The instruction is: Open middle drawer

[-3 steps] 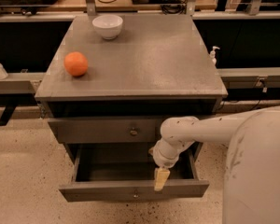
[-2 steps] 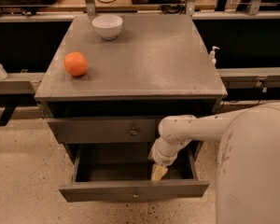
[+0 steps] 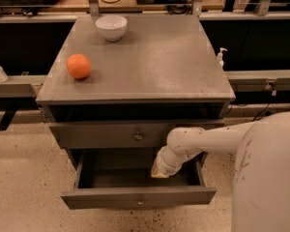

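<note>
Now hand (image 3: pixel 159 171) inside open middle drawer (image 3: pixel 101 198), grip unclear; orange (image 3: pixel 78 65), bowl (image 3: pixel 111 27) on cabinet top (image 3: pixel 154 62)

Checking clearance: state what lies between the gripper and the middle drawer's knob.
Camera view: gripper sits inside the open middle drawer; only its front panel lies before the knob.

Tabletop (image 3: pixel 150 62): matt grey metal, scuffed sheen. Middle drawer (image 3: pixel 111 198): same dull grey metal. Gripper (image 3: pixel 159 172), inside drawer: tan, matt. Bowl (image 3: pixel 111 27): glossy white.
</note>
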### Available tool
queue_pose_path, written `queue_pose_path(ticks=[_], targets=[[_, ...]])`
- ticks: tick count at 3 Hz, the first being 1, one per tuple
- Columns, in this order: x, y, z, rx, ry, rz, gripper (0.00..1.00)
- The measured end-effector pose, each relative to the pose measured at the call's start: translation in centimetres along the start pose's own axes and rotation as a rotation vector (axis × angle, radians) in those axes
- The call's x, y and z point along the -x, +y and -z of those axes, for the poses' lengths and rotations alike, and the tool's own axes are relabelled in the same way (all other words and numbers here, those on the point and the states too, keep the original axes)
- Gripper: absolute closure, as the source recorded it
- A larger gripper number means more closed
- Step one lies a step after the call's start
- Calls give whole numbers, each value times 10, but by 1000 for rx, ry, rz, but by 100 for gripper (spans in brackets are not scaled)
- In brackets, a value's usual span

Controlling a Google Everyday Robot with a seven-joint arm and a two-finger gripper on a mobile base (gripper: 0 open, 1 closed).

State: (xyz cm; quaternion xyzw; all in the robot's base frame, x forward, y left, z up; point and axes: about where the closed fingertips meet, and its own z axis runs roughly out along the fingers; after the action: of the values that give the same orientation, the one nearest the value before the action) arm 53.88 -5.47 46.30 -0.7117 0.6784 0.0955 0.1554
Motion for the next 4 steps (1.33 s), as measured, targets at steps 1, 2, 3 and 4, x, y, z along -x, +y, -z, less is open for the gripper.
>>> queue_pose_path(ticks=[1, 2, 3, 4], targets=[[9, -1, -17, -54, -33, -19, 100], [12, -5, -33, -65, -72, -34, 100], [9, -10, -52, -43, -107, -44, 100], [1, -16, -71, -6, -130, -54, 100]])
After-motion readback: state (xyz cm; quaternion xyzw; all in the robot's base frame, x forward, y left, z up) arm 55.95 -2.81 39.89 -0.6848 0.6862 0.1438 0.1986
